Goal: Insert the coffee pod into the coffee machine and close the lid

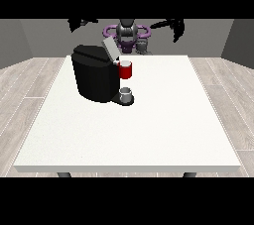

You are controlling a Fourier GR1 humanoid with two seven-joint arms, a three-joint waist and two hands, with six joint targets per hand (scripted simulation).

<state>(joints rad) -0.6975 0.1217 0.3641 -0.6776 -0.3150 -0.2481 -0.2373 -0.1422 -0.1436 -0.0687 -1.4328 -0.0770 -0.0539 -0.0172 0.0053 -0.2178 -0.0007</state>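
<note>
The black coffee machine stands on the left half of the white table, its grey lid tilted up and open. A red thing at the machine sits under the lid at the machine's front. A small grey thing rests on the machine's low base below it. Another grey thing shows at the table's far edge by the robot's body; I cannot tell which is the pod. The hand at the view's left and the hand at the view's right hang raised behind the table, fingers relaxed, holding nothing.
The robot's torso with purple rings is behind the far edge. The table's front edge runs across the lower part of the view, with wooden floor on both sides.
</note>
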